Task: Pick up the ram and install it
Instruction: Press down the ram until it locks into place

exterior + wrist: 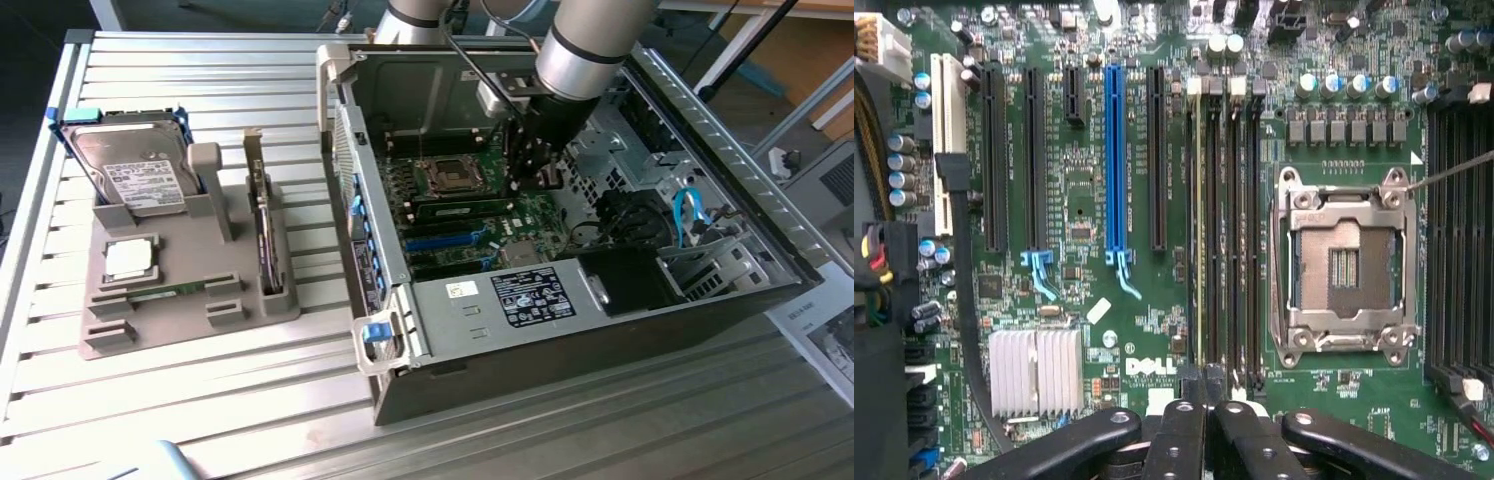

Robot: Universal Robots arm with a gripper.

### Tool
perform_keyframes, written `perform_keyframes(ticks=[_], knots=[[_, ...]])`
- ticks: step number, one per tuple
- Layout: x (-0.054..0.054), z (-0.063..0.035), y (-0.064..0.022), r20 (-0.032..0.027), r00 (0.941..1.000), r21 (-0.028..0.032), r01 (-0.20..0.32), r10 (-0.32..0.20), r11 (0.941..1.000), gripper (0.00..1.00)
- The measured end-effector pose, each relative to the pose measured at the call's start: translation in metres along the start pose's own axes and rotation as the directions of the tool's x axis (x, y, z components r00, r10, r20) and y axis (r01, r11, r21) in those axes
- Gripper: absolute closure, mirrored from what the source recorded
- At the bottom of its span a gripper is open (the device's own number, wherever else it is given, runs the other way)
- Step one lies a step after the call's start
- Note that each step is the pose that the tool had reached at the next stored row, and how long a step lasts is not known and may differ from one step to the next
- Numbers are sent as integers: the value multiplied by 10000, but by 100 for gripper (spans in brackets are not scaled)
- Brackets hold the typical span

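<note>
The ram (1199, 230) shows as a thin yellow-green edge standing in one of the black memory slots, beside the empty processor socket (1344, 265) on the green motherboard (1084, 200). My gripper (1204, 405) is shut, its black fingertips (1179, 420) pressed together right at the near end of that slot. I cannot tell whether they touch the ram. In the exterior view my gripper (530, 180) reaches down into the open computer case (400, 330), over the memory slots to the exterior view's right of the socket.
A grey holder (147, 320) on the slatted table, at the exterior view's left, carries a hard drive (134, 175), a square silver chip (128, 260), a narrow green strip (171, 291) and an upright card (267, 240). Case walls, cables and a drive cage surround the arm.
</note>
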State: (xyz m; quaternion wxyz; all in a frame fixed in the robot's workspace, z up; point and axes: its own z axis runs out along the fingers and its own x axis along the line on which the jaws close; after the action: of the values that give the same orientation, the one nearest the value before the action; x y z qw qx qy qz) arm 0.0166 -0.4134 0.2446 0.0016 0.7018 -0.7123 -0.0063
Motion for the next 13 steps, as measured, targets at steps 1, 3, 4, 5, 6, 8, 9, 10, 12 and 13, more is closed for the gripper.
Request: perform_keyframes(ticks=[1, 3, 4, 5, 6, 8, 9, 10, 12, 13], knots=[[0, 1, 18, 0, 10000, 0, -1, 1, 10000, 90], [1, 3, 83, 0, 10000, 0, -1, 1, 10000, 90], [2, 4, 113, -1, 10000, 0, -1, 1, 10000, 90], [2, 4, 135, -1, 10000, 0, -1, 1, 10000, 90], [3, 5, 170, -1, 10000, 0, 0, 0, 10000, 90], [3, 5, 233, -1, 10000, 0, -1, 1, 10000, 90], [3, 6, 253, -1, 10000, 0, -1, 1, 10000, 90], [3, 6, 276, 0, 10000, 1, -1, 1, 10000, 90], [5, 7, 350, -1, 10000, 0, -1, 1, 10000, 90], [5, 8, 371, 0, 10000, 1, -1, 1, 10000, 90]])
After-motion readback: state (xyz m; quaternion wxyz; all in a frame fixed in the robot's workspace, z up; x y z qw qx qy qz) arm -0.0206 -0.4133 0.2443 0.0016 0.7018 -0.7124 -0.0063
